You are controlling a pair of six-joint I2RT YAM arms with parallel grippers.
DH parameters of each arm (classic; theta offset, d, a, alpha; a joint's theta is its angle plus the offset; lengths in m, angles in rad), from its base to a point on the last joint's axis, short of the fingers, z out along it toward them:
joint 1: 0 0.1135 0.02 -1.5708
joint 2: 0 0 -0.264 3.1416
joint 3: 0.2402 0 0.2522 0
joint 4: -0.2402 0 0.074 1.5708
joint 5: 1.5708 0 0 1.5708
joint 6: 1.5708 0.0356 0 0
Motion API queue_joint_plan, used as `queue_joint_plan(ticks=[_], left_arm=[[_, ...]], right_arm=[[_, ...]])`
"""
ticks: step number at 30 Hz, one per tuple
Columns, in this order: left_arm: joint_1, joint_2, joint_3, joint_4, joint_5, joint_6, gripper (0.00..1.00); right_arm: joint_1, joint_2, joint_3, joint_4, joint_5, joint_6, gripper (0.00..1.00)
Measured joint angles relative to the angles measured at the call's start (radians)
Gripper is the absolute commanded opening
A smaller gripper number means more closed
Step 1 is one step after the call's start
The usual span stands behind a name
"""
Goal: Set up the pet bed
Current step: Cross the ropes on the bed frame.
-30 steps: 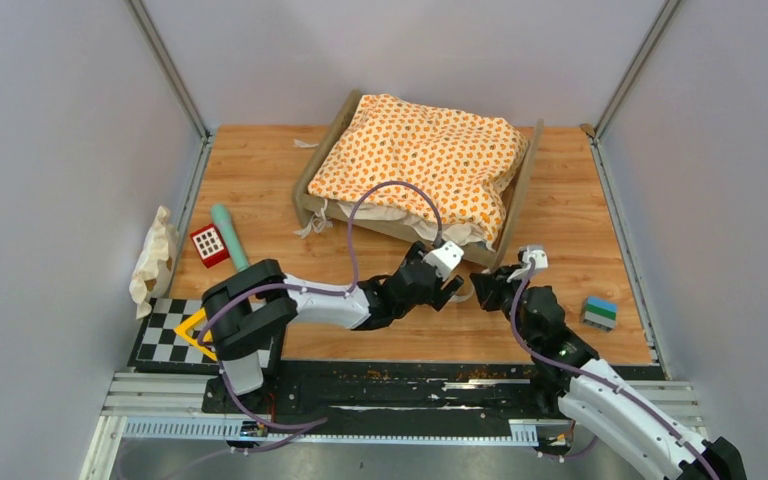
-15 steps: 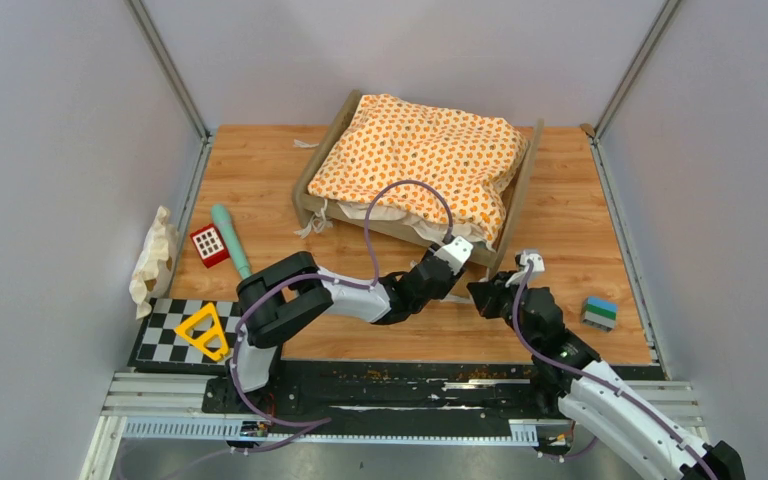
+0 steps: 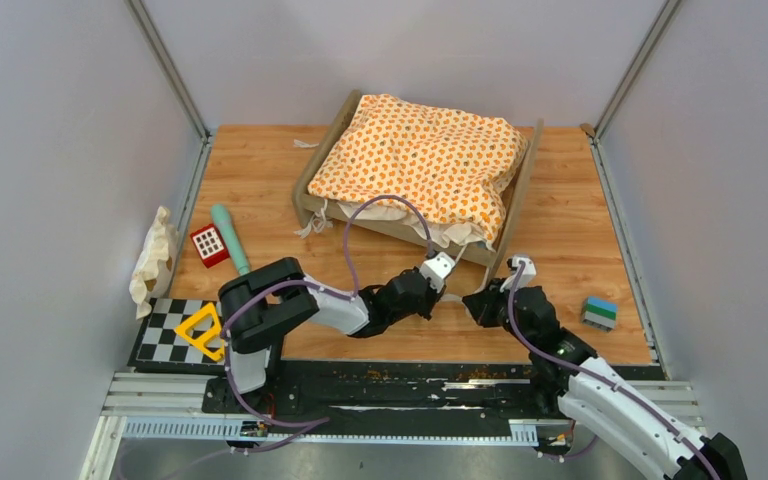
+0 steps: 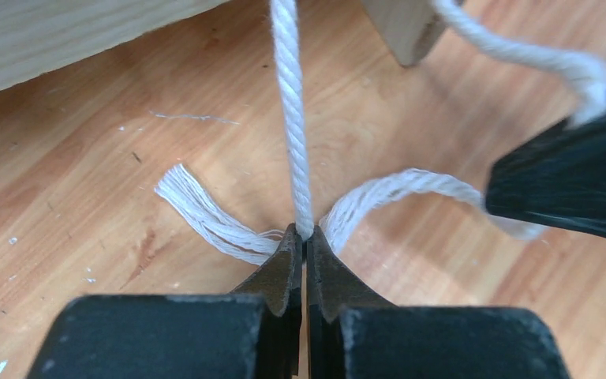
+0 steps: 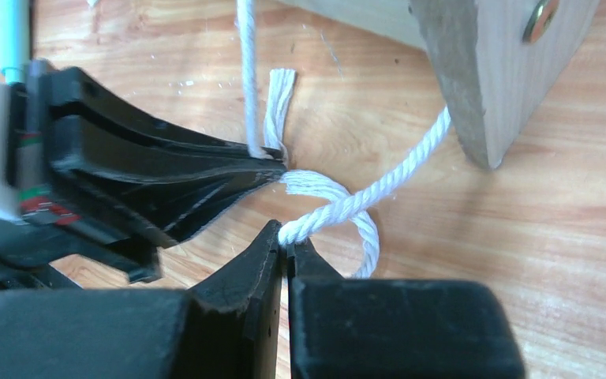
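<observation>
- While one white cord (image 4: 293, 118) is pinched between the pressed-together fingertips of the left gripper (image 4: 304, 238), a second cord (image 5: 379, 189) is pinched in the same way by the right gripper (image 5: 286, 243), and a loose crossing is formed between them just above the table (image 3: 260, 160).
- The pet bed (image 3: 522, 190) is set at the far middle of the table with the orange cushion (image 3: 420, 150) laid on it. The second cord is led up behind a wooden leg (image 5: 489, 79) at the bed's near side.
- A slip is judged the main risk. Each cord is gripped only at the very fingertips, so it could be drawn free by a sharp pull.
- If the pull is uneven, the bed could be dragged or the cushion shifted off.
- The frayed end (image 4: 197, 209) could be snagged and the half-formed knot undone.
</observation>
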Motion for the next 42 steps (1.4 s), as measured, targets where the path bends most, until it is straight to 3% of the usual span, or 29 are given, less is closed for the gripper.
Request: queue_joint_plan(ticks=[15, 42], left_arm=[[-0.056, -0.302, -0.142, -0.088, 0.092, -0.056, 0.0], [-0.131, -0.52, -0.246, -0.284, 0.118, -0.118, 0.0]], right_arm=[[0.0, 0.008, 0.026, -0.172, -0.091, 0.071, 0.0], [0.0, -0.026, 0.071, -0.284, -0.106, 0.088, 0.02]])
